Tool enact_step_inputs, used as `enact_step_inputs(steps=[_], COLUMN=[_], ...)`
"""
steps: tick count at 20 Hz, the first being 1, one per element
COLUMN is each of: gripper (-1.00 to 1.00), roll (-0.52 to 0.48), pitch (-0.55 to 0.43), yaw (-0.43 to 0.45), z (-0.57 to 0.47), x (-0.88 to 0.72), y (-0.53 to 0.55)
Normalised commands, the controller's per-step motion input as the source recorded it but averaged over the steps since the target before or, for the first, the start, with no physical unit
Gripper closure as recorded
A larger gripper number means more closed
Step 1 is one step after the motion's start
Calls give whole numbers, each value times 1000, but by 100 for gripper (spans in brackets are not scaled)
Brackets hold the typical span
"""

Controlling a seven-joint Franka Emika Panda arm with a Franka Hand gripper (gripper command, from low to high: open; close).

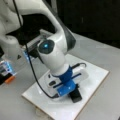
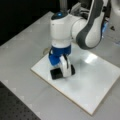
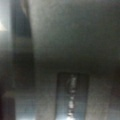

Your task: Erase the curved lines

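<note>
My claw (image 1: 75, 93) is down low on the white board (image 1: 95, 75), right on top of the black block eraser (image 1: 75, 96). In both front views the eraser (image 2: 58, 73) lies flat on the board (image 2: 100, 82), w/ my claw (image 2: 64, 72) pressed down over it. Looks like I grip the eraser, but my white hand and blue wrist part (image 1: 65, 82) hide the tips, so I can't tell for sure if I'm clenched on it or just resting on it.

Left of my claw in a front view: a black cable (image 1: 32, 67) hangs from my arm and loops down to the board. Farther left sits a small orange thing (image 1: 9, 79) on the grey table (image 1: 105, 52).

The curve lines: I can't see them. No squiggle shows on the bare white parts of the board around my claw; under my claw & the eraser I can't tell.

Right of my claw the board is plain white, w/ a bright shine spot (image 2: 90, 58).

Wrist view: all dark & grey, v. close up. Can't make out what is what.
</note>
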Motion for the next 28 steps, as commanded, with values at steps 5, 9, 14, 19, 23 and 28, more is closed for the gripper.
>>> enact_step_inputs(steps=[5,9,14,19,23,28], gripper=[100,100,100,100,100,100], roll=[44,-108,-207,-269,-272,-109], pitch=[255,452,415,313,221,129], yaw=[-197,130,313,387,494,512], z=[-88,348,505,340,205,39], x=[180,-79,-43,81,116,48], y=[200,-40,-365,-484,-563,-586])
